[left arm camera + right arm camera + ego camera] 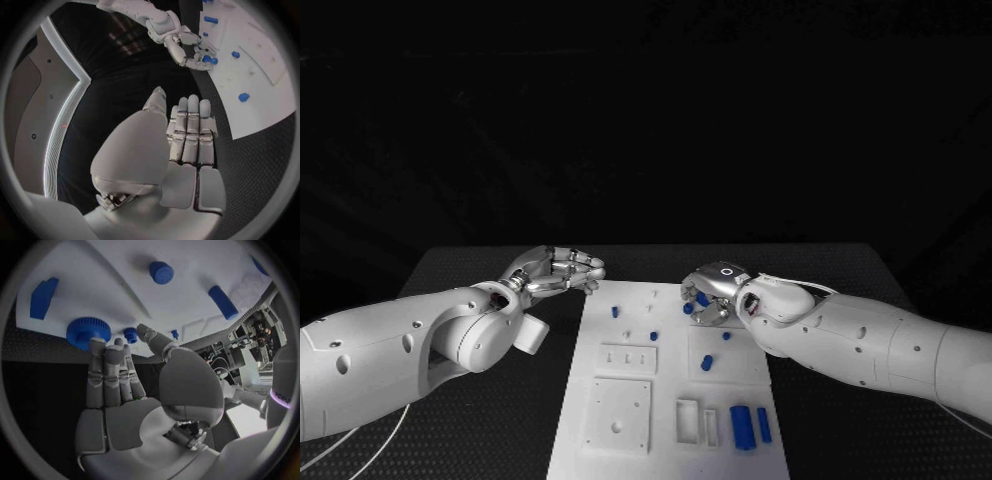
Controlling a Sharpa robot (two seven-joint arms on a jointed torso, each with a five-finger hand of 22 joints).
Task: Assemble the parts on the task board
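Both hands up at the board's far end, nothing held.
I see L hand (557, 272) beside the task board (625, 440), fingers straight, together. R hand (714, 291) over far edge, fingers just off a blue gear (88, 331). I count 2 blue blocks (743, 427) lying flat near the front edge.

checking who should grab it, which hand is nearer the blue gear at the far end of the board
Right. The right hand has its fingertips almost at the blue gear. The left hand hovers off the task board, beyond its left edge, holding nothing.
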